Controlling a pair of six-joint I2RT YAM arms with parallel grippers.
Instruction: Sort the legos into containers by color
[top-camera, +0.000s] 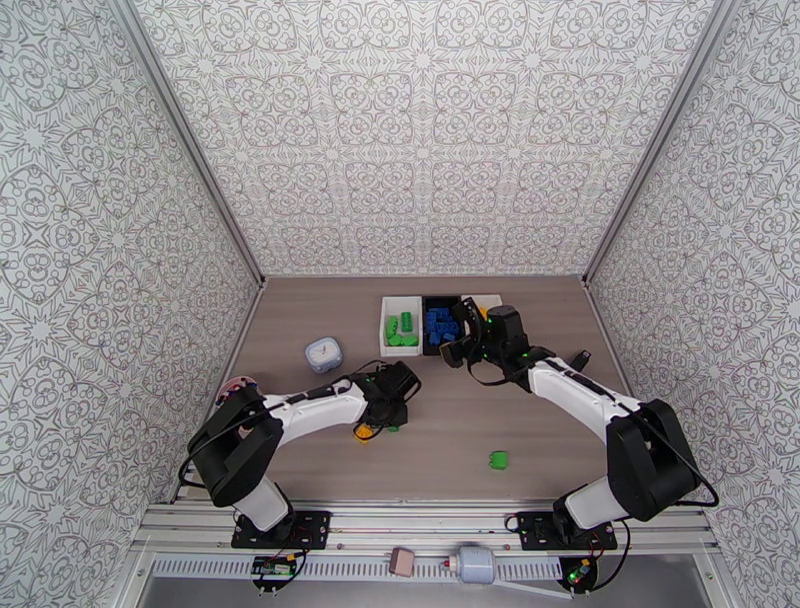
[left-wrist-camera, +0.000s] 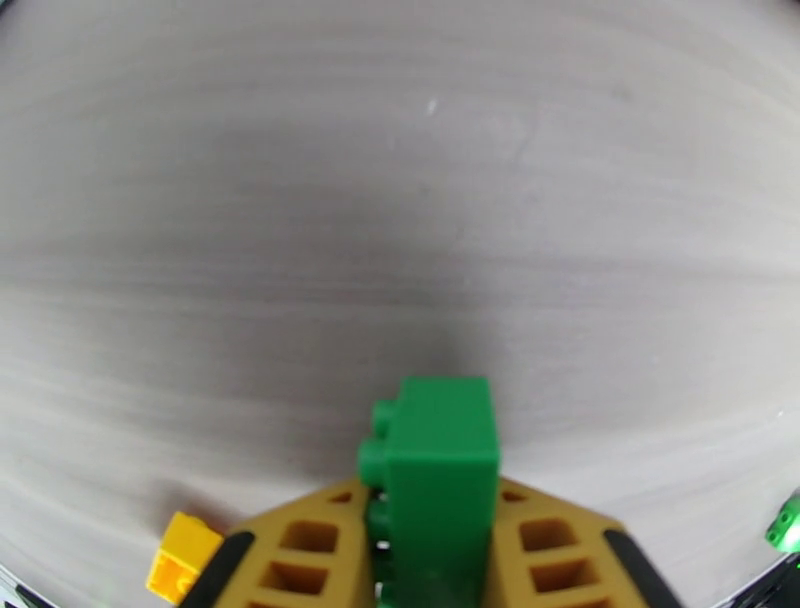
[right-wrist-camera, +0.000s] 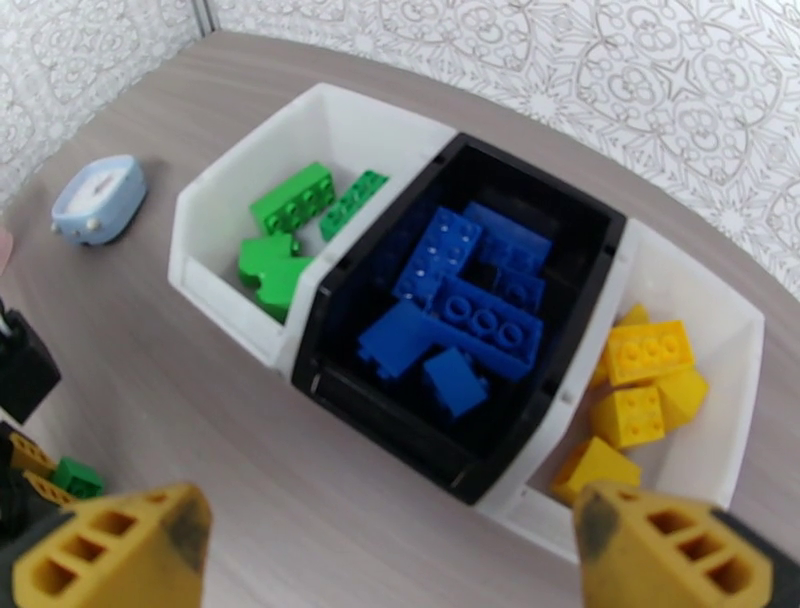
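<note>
One green lego (left-wrist-camera: 440, 455), lower end hidden in left gripper (left-wrist-camera: 430, 505).

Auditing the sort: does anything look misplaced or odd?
The bins each hold one colour. Loose on the table: a yellow brick beside the left gripper, which holds a green brick, and a second green brick toward the near edge.

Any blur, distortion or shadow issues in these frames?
Left wrist: strong fisheye bends the table grain, and a soft shadow spreads beyond the green brick. Right wrist: bins sharp, near fingers slightly soft. Top external: even light, no glare.
</note>
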